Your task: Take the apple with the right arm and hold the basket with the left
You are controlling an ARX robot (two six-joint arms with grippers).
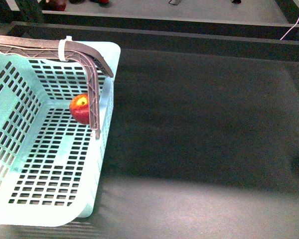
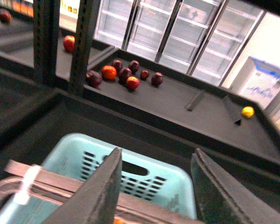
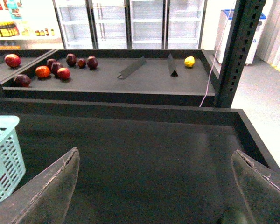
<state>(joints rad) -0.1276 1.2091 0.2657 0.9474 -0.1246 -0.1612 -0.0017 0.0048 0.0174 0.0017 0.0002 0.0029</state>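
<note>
Nothing is gripped yet, so I'd judge this the opening approach, with neither arm showing in the front view. The basket [image 1: 50, 209] sits on the dark worktop [image 1: 204, 124] over at 9 o'clock, and the apple [image 1: 80, 108] lies inside it on the slotted floor, tight in the far right corner, half hidden behind the brown lattice handle [image 1: 93, 94] that arcs down across it. The left hand [image 2: 154, 191] hangs above the basket's rim with its fingers spread apart and nothing between them, the handle and its white zip tie [image 2: 27, 186] just below. The right hand [image 3: 154, 186] is open too, wide and empty, out over bare worktop toward 3 o'clock, with only the basket's edge at the side of its view. Next, I'd guess, the left hand needs to drop and close on the rim or handle, while the right swings across toward 10 o'clock and comes in clear of that handle to reach the apple.
</note>
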